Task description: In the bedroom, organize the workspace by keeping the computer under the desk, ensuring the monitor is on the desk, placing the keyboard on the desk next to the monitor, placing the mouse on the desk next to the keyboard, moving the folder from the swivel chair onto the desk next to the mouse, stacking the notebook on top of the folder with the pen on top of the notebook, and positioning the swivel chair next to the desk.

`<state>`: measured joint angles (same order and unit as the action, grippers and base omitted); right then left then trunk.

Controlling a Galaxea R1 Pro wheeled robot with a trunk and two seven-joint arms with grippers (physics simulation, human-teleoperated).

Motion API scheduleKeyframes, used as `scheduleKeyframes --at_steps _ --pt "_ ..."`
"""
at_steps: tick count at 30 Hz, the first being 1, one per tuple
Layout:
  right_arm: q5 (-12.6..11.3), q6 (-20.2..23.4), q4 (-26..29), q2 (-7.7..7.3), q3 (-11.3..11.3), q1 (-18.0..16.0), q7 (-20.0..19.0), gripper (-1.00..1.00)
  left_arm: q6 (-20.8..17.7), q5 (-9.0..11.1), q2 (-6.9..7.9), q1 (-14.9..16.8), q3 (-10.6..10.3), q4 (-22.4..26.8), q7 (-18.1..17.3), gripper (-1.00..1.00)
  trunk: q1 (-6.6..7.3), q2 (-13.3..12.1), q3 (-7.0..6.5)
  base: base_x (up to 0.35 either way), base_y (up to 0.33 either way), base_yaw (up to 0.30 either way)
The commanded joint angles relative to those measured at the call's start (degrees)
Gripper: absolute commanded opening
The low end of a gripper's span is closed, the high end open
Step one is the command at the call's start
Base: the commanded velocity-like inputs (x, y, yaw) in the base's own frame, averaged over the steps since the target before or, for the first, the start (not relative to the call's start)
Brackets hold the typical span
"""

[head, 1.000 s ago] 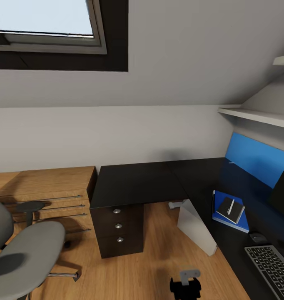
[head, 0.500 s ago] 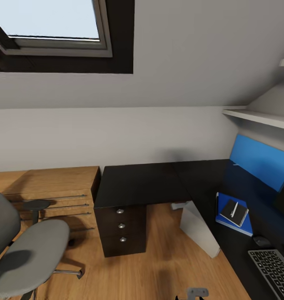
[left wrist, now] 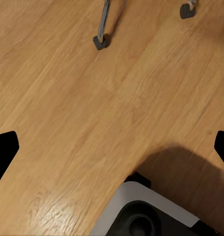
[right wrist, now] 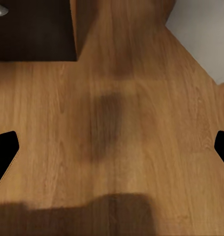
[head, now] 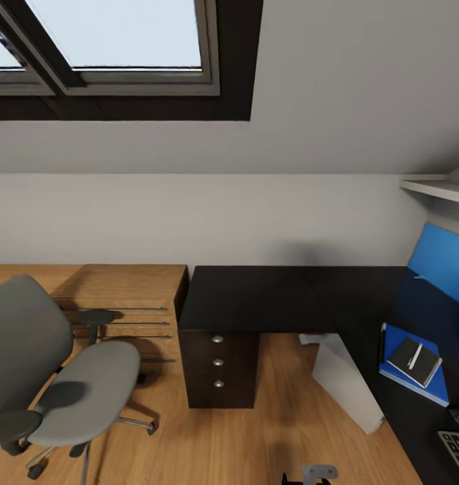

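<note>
Both my grippers, left [left wrist: 112, 147] and right [right wrist: 112, 147], hang spread and empty over bare floor. On the desk [head: 256, 296]: pen [head: 413, 356] on notebook [head: 415, 361] on folder [head: 414, 369]. Remaining, I judge: bring the swivel chair [head: 61, 377] beside it.

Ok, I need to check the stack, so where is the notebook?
In the head view, the notebook lies on the blue folder at the right, on the black desk, with the pen across it.

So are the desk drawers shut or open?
Shut: all three drawers sit flush in the desk front, with none sticking out.
</note>
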<state>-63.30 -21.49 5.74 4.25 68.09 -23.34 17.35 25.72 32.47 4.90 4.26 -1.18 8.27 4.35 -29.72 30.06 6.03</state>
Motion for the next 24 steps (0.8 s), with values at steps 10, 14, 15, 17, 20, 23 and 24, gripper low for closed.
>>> scheduleKeyframes --at_steps 10,14,15,17,20,23,24 --pt "0.1 -7.6 0.0 -0.01 0.5 1.3 0.3 1.0 7.1 0.0 -1.47 0.0 -0.1 -0.9 -0.6 1.0 2.18 -3.9 -1.58 0.0 0.0 0.271" --pt "0.1 -8.6 0.0 -0.01 0.6 1.4 0.4 1.0 11.4 0.0 -2.88 0.0 -0.1 -1.9 -0.6 1.0 3.06 -5.5 -2.21 0.0 0.0 0.271" --pt "0.1 -9.3 0.0 -0.02 0.6 1.5 0.4 1.0 13.1 0.0 -3.04 0.0 -0.1 -2.4 -0.6 1.0 3.28 -5.9 -2.37 0.0 0.0 0.271" --pt "0.1 -11.8 0.0 0.0 0.6 2.0 0.4 1.0 17.2 0.0 -3.35 0.0 -0.1 -3.5 -0.6 1.0 3.72 -6.7 -2.69 0.0 0.0 0.271" --pt "0.1 -16.1 0.0 0.03 0.7 3.0 0.5 1.0 20.0 0.0 -3.55 0.0 -0.1 -4.5 -0.6 1.0 3.94 -7.1 -2.8 0.0 0.0 0.271" --pt "0.4 -19.7 0.0 0.04 0.7 3.8 0.5 1.0 21.1 0.0 -3.62 0.0 -0.1 -4.9 -0.6 1.0 3.94 -7.1 -2.74 0.0 0.0 0.271" --pt "0.7 -21.5 0.0 0.05 0.7 4.2 0.5 1.0 21.5 0.0 -3.65 0.0 -0.1 -5.1 -0.6 1.0 3.94 -7.1 -2.72 0.0 0.0 0.271"
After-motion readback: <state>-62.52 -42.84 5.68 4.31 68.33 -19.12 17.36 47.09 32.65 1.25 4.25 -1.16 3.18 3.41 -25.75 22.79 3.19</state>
